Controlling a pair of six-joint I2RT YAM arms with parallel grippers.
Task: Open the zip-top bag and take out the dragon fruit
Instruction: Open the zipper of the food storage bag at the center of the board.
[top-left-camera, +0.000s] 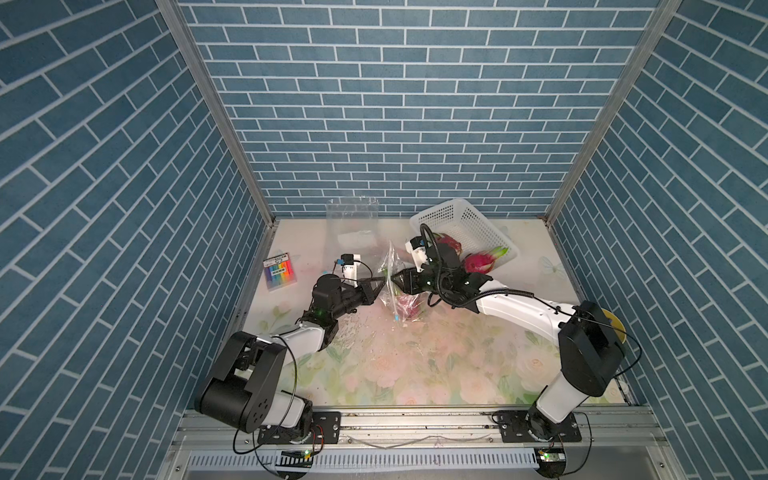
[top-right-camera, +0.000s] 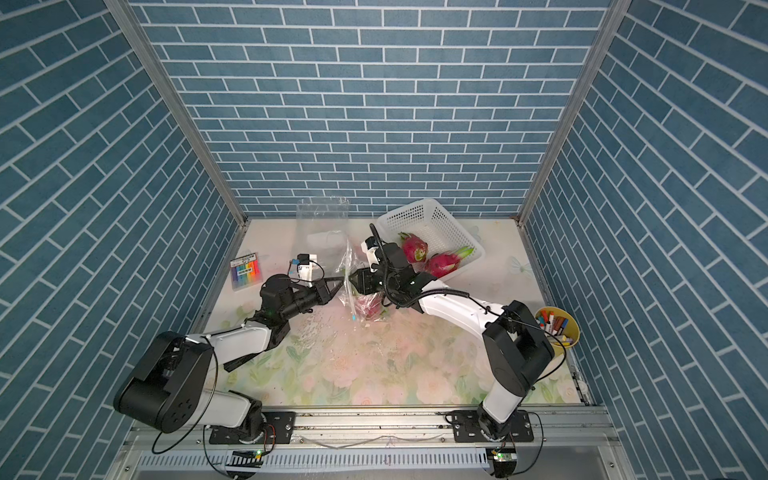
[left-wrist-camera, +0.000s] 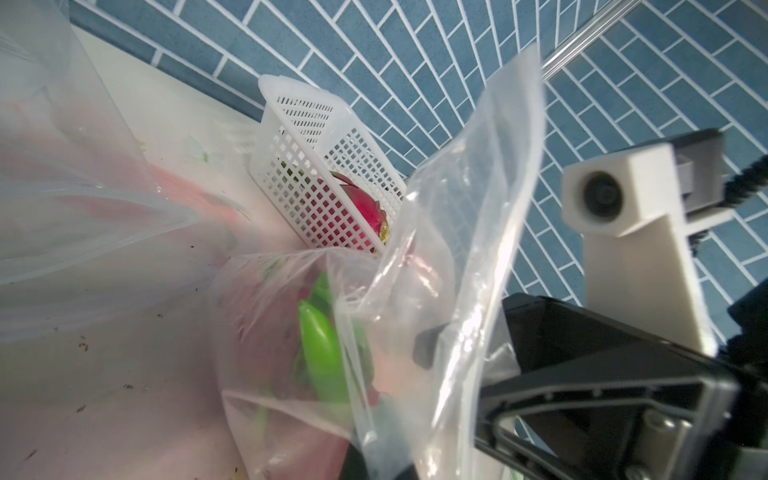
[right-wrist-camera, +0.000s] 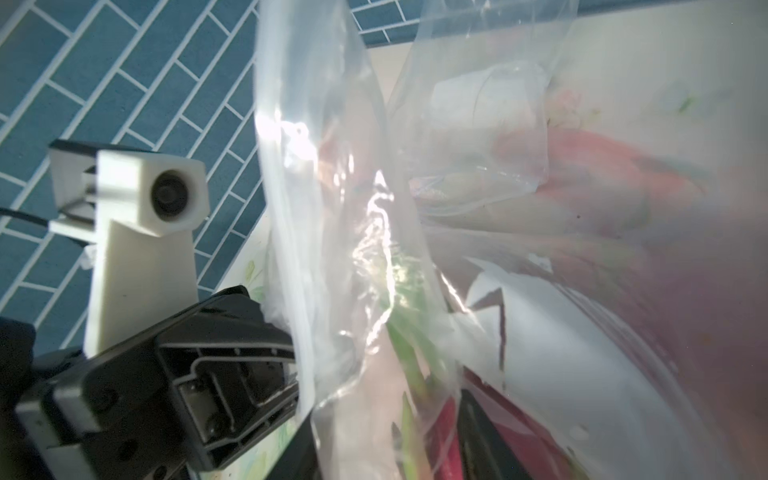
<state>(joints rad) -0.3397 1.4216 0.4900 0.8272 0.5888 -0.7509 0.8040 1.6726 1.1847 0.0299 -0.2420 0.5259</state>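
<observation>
Standing crumpled on the flowered table (top-left-camera: 415, 365) in both top views: one zip-top bag (top-left-camera: 390, 266), clear, its upper film raised between the two arms. Contents: one dragon fruit (top-left-camera: 409, 308), red, lying in the bag's bottom on the table, just below the right gripper (top-left-camera: 395, 277) and slightly nearer the front edge. The left gripper (top-left-camera: 379, 285) meets the bag from the opposite side, jaws pressed together on the film. The two tips almost face each other with the bag between them. Right gripper's jaws: cannot tell from here.

Other stock:
- White basket (top-right-camera: 424, 212) at the back right, holding two more fruits (top-right-camera: 414, 249) (both red, green-tipped).
- Spare bag (top-left-camera: 353, 216) against the back wall.
- Pack of coloured strips (top-left-camera: 280, 272) at the far left.
- Yellow cup (top-right-camera: 572, 332) of markers beside the right arm.

Left wrist view: bag film (left-wrist-camera: 478, 208) crosses the middle. The dragon fruit's green scales (left-wrist-camera: 320, 353) show through the film, low in the bag. The right gripper (left-wrist-camera: 453, 370) sits on the film's far side, one tip dim behind the plastic. The basket (left-wrist-camera: 307, 124) stands behind.

Right wrist view: the left gripper (right-wrist-camera: 291, 365) nips the bag's edge (right-wrist-camera: 324, 166). The fruit's red skin and green scales (right-wrist-camera: 415, 365) lie just beside this arm's own dark fingers (right-wrist-camera: 482, 436). These fingers stand apart with film between them (whether they grip it cannot be told).
</observation>
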